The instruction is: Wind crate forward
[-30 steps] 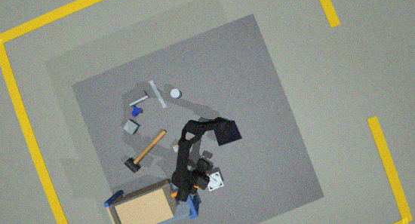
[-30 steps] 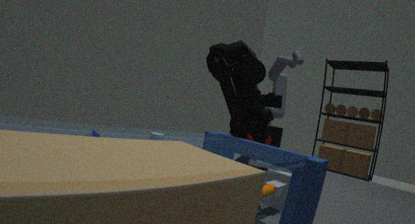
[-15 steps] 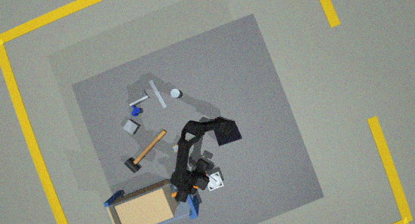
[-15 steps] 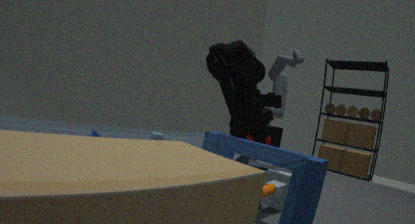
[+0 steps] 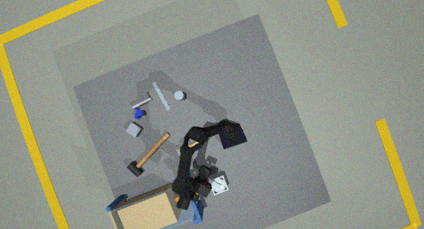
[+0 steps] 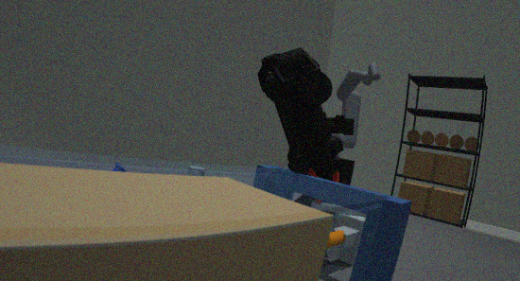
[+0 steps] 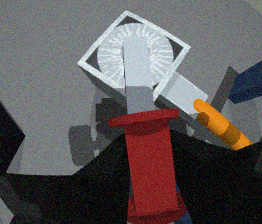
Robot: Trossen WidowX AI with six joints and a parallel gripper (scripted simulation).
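Note:
My gripper (image 5: 207,181) (image 6: 324,174) (image 7: 144,137) is shut on the red grip of the winch handle (image 7: 152,170). The handle's grey arm (image 7: 137,65) reaches over the middle of the white ribbed winch (image 5: 220,185) (image 7: 107,55). Whether its square key is in the round hole is hidden under the arm. The tan crate (image 5: 148,213) (image 6: 165,201) looks flat in the cubby. In the overhead view a gap shows between its front and the blue steel frame (image 5: 197,211) (image 6: 384,238). An orange piece (image 5: 177,199) (image 6: 337,237) (image 7: 222,125) lies between crate and winch.
A hammer (image 5: 153,149) lies left of the arm. Farther back are a grey block (image 5: 133,129), a blue piece (image 5: 139,113), a short rod (image 5: 142,102), a long flat bar (image 5: 161,95) and a round grey piece (image 5: 179,95). The blue frame stands close beside my gripper.

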